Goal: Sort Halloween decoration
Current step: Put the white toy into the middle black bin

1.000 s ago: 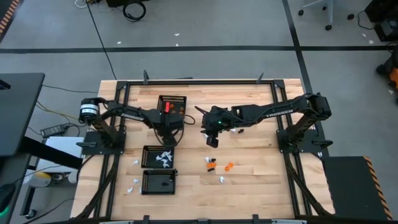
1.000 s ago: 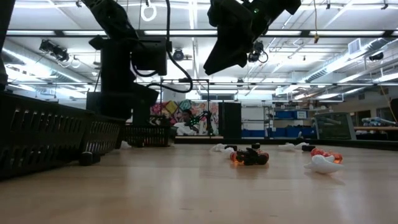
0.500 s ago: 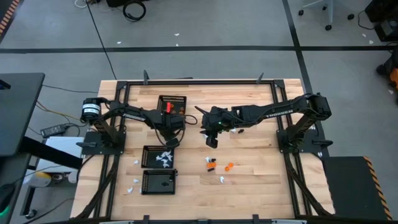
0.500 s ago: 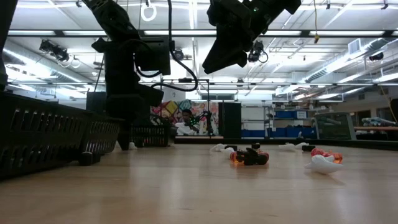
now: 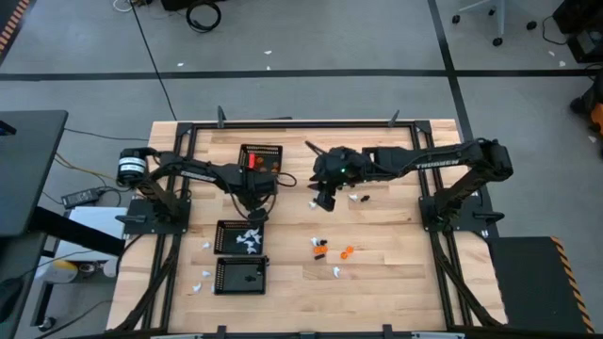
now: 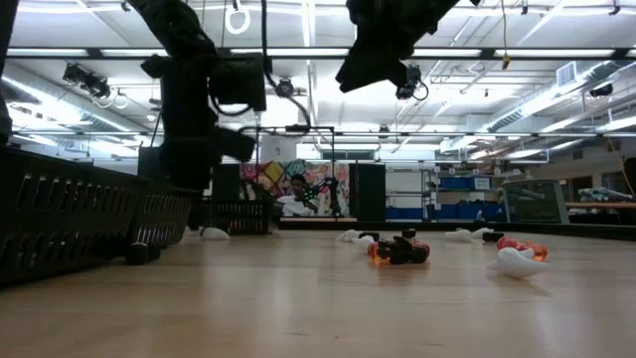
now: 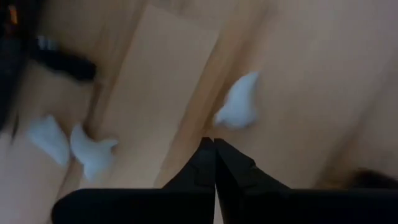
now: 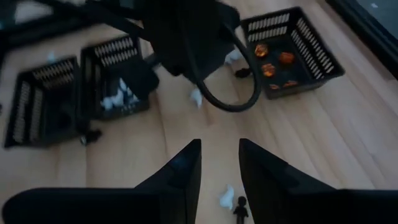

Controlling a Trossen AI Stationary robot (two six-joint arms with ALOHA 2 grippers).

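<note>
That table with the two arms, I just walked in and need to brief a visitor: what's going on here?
Two robot arms are sorting tiny Halloween toy pieces by colour into three black mesh baskets. One basket holds orange pieces, the middle basket white ones. The left gripper sits between those two, shut with nothing between its fingers; a white piece lies just beyond them. The right gripper hangs open above mid-table. A mixed cluster of loose pieces is not yet sorted.

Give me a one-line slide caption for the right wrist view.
Right hand open above the table, looking past the left arm at three mesh baskets: orange pieces in one, white pieces in another.
</note>
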